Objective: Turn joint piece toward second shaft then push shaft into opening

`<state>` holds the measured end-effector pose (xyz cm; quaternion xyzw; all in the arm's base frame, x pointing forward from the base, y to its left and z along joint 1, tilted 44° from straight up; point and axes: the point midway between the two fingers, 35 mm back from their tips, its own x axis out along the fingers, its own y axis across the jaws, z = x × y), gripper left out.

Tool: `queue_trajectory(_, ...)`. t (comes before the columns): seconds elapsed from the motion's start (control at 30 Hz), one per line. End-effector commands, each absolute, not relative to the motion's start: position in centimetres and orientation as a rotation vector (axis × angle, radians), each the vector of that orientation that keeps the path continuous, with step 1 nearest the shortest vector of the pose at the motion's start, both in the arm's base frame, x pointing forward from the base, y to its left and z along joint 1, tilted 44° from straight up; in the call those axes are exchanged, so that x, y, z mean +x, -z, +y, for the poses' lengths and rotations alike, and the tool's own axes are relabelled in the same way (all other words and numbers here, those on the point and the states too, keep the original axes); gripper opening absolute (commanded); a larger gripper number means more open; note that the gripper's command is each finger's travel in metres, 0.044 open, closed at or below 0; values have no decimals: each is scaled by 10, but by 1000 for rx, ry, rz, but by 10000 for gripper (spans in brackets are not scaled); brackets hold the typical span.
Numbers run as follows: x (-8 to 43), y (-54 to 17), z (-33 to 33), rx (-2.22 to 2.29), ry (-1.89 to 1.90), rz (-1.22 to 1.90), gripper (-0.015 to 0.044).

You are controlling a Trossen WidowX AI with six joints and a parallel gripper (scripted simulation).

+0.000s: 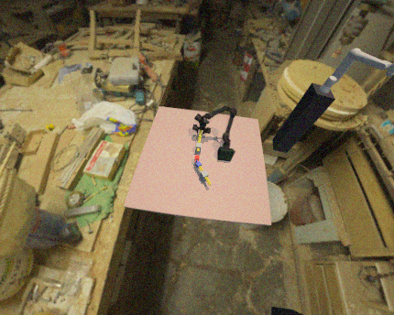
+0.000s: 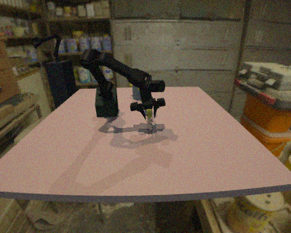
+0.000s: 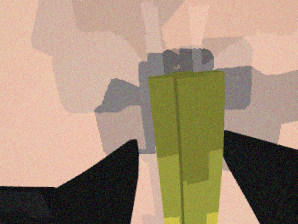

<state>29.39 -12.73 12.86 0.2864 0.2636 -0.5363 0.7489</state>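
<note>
A yellow shaft (image 1: 200, 136) (image 2: 149, 113) (image 3: 200, 110) runs from under my gripper (image 1: 201, 131) (image 2: 149, 118) (image 3: 178, 141) to a grey and dark block. My gripper points down and is partly open around the shaft's far end. In the wrist view the left finger stands clear of the shaft and the right finger is close beside it. A red piece (image 1: 197, 157) and a blue piece (image 1: 198, 163) sit where the line bends. Beyond them, another yellow shaft (image 1: 209, 181) passes at an angle by a grey block (image 1: 204, 174). The joint's opening is too small to make out.
The arm's dark base (image 1: 225, 154) (image 2: 107, 105) stands beside the row of parts. Everything stands on a pink table top (image 1: 170, 192) (image 2: 193, 162). Shadows of the arm fall beneath the gripper.
</note>
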Motion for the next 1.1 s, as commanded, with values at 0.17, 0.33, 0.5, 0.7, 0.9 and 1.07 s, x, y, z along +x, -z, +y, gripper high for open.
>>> queue_trajectory(0.17, 295, -127, -127, 626, 1168, 584, 102)
queue_trajectory(0.33, 295, -127, -127, 626, 1168, 584, 102)
queue_trajectory(0.5, 295, -127, -127, 626, 1168, 584, 95)
queue_trajectory(0.7, 295, -127, -127, 626, 1168, 584, 67)
queue_trajectory(0.9, 295, -128, -127, 627, 1170, 578, 67)
queue_trajectory(1.07, 295, -128, -127, 627, 1170, 578, 67)
